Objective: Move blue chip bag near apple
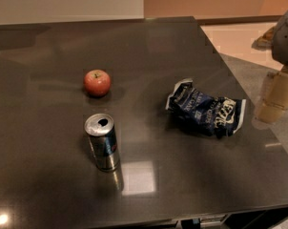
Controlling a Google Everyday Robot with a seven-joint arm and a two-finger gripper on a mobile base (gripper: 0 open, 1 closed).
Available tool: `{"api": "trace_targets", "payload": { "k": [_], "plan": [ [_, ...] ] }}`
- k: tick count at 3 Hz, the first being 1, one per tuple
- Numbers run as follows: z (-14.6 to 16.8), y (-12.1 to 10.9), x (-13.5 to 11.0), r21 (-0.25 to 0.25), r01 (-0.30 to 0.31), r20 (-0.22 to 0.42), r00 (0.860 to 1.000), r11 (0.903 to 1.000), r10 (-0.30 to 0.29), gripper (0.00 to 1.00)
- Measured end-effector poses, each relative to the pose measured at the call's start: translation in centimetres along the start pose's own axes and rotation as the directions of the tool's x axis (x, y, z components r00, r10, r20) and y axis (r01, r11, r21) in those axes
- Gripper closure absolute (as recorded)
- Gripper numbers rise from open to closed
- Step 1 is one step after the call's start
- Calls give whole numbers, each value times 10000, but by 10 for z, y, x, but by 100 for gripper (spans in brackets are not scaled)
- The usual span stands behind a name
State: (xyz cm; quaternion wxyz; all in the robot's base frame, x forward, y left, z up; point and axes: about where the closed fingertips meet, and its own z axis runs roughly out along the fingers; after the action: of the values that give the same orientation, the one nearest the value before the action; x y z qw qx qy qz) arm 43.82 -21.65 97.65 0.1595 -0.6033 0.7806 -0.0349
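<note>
The blue chip bag [207,109] lies crumpled on the dark table, right of centre, dark navy with white lettering and white edges. The apple [97,82] sits upright to its left, farther back, well apart from the bag. My gripper [273,99] hangs at the right edge of the view, just right of the bag and beyond the table's right edge, not touching the bag. It holds nothing that I can see.
A silver-blue drink can [102,143] stands upright in front of the apple, its top opened. The dark table [158,46] has its right edge running diagonally close to the bag and its front edge near the bottom of the view. Floor shows at the right.
</note>
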Motion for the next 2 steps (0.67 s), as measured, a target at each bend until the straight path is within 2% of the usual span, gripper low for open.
{"api": "trace_targets", "payload": {
  "k": [1, 2],
  "plan": [
    [-1, -4, -4, 75, 38, -32, 10000, 10000, -38, 0],
    [13, -20, -12, -86, -79, 108, 9999, 9999, 80, 0]
  ]
}}
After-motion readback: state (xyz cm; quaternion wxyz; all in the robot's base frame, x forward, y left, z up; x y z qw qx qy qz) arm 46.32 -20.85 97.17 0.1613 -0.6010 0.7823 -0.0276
